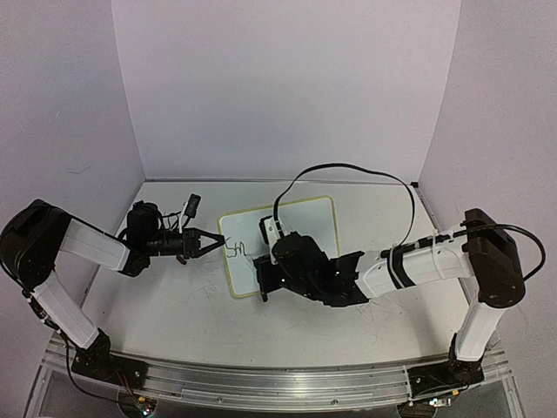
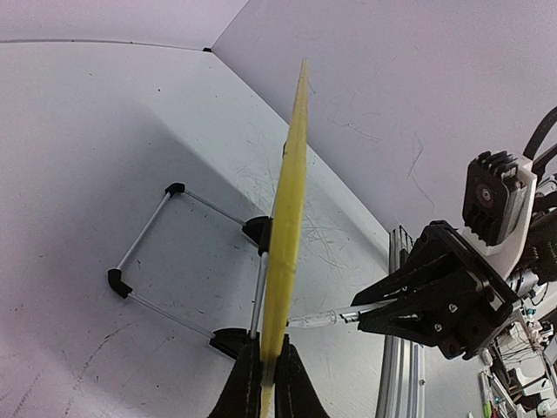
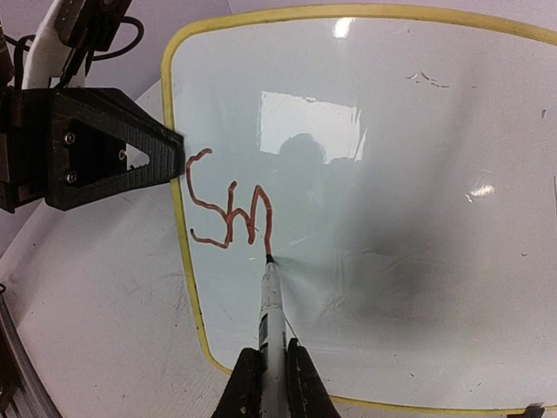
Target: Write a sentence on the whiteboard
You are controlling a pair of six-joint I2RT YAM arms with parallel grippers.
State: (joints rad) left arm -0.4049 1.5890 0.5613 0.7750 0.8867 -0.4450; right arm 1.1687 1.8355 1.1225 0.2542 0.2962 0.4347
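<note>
The whiteboard (image 1: 305, 222) stands tilted on the table, white with a yellow-green rim. My left gripper (image 1: 213, 245) is shut on its left edge. In the left wrist view the board is edge-on (image 2: 291, 200) between that gripper's fingers (image 2: 268, 387). My right gripper (image 1: 265, 275) is shut on a marker (image 3: 271, 322), and the tip touches the board. The sentence (image 3: 265, 219) reads only "Sm" near the left rim, reddish-brown in the right wrist view and dark in the top view (image 1: 235, 249). The right gripper also shows in the left wrist view (image 2: 383, 315).
A wire stand with black feet (image 2: 174, 252) props the board from behind. A black cable (image 1: 348, 167) loops over the board's far side. A metal rail (image 1: 261, 383) runs along the near table edge. Purple walls enclose the back and sides.
</note>
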